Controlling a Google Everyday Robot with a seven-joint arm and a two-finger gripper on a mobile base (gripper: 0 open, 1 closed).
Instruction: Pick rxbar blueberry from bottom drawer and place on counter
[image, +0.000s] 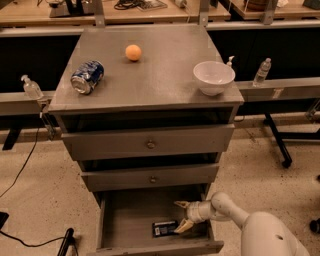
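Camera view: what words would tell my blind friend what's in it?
A robot's open gripper reaches into the pulled-out bottom drawer, right beside the dark rxbar blueberry lying on its floor. On the counter above sit a crushed soda can, an orange ball and a white bowl.

My tally, all placed vs. the counter (160, 80).

On it I see 1 crushed soda can (87, 77), 1 orange ball (133, 52), 1 white bowl (214, 77). Below it: 2 shut drawer fronts (148, 144), 1 open bottom drawer (130, 220) w/ 1 rxbar blueberry (164, 228) inside. 1 gripper (182, 216), fingers spread, below the counter's front-right corner. Beside the counter: 3 small bottles (31, 87), 1 left, 2 right.
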